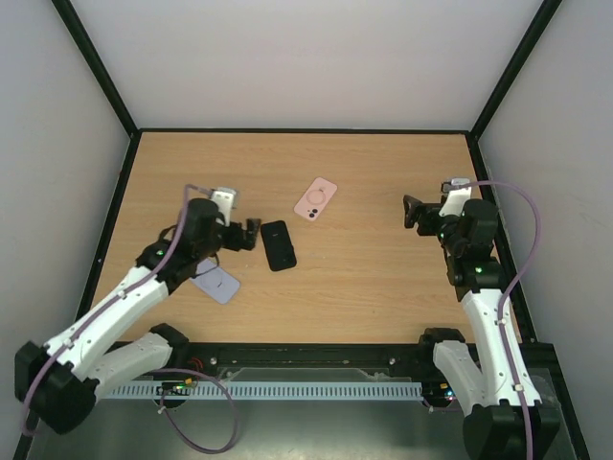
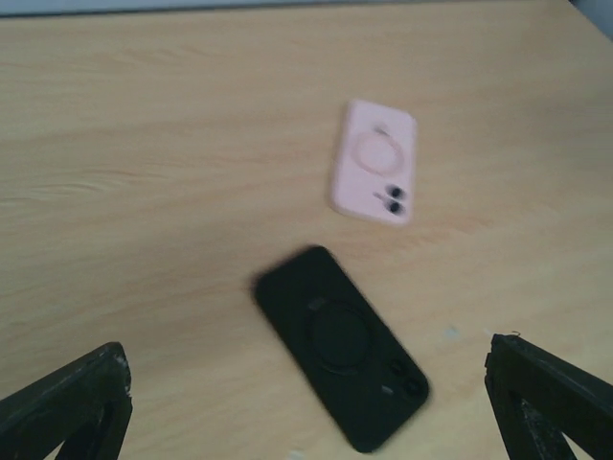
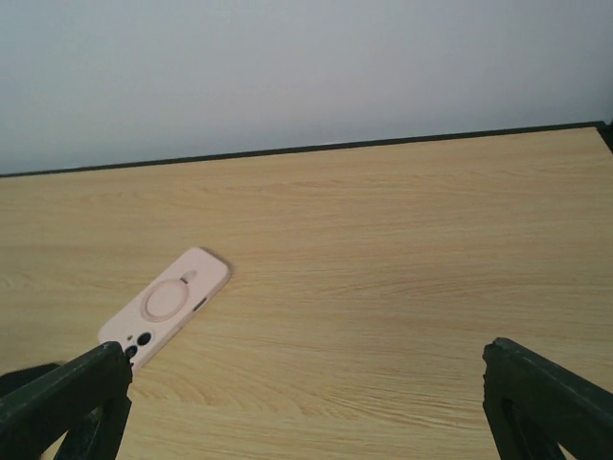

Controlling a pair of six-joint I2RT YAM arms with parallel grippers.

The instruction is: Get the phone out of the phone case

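Woodgrain tabletop (image 1: 364, 278) runs out to pale walls (image 1: 287, 57) edged in black. My left gripper (image 1: 253, 233) hangs spread wide and empty, with the black phone case (image 1: 278, 245) just ahead of it. The pink phone case (image 1: 315, 199) lies farther on, well left of my right gripper (image 1: 410, 213), which is equally spread and empty.

- A lavender item (image 1: 218, 285) lies half hidden beneath the left arm (image 1: 129, 295).
- The black case (image 2: 340, 347) is blurred in the left wrist view.
- The picture's lower edge cuts off the right fingers (image 3: 67, 398).
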